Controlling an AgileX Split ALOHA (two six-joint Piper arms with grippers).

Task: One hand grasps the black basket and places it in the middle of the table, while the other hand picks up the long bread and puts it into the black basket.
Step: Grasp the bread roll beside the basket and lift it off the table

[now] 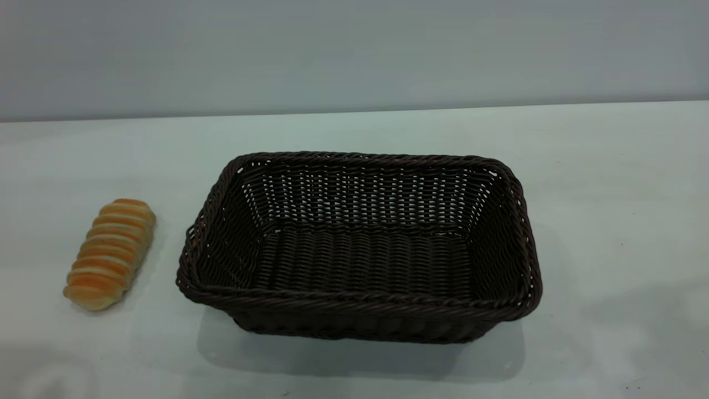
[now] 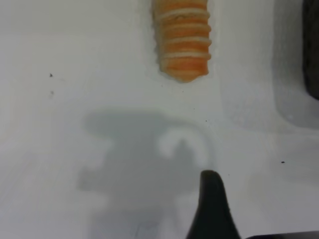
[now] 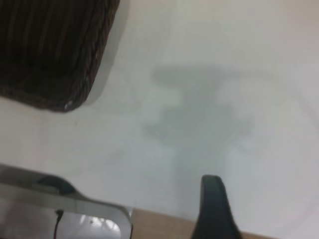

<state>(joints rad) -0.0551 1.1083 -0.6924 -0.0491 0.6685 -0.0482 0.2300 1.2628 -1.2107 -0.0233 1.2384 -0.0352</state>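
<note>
The black basket (image 1: 360, 249) stands upright and empty near the middle of the white table (image 1: 609, 194). The long bread (image 1: 109, 253) lies on the table to the basket's left, apart from it. Neither gripper shows in the exterior view. In the left wrist view a black piece of my left gripper (image 2: 212, 204) hovers above bare table, with the bread's end (image 2: 182, 40) a short way ahead. In the right wrist view a black piece of my right gripper (image 3: 213, 206) hangs above the table near its edge, with a corner of the basket (image 3: 55, 55) farther off.
A grey wall (image 1: 354, 50) runs behind the table. In the right wrist view the table's wooden edge (image 3: 159, 224) and a metal frame (image 3: 65, 209) lie beside my right gripper. The basket's edge (image 2: 312, 50) shows at the side of the left wrist view.
</note>
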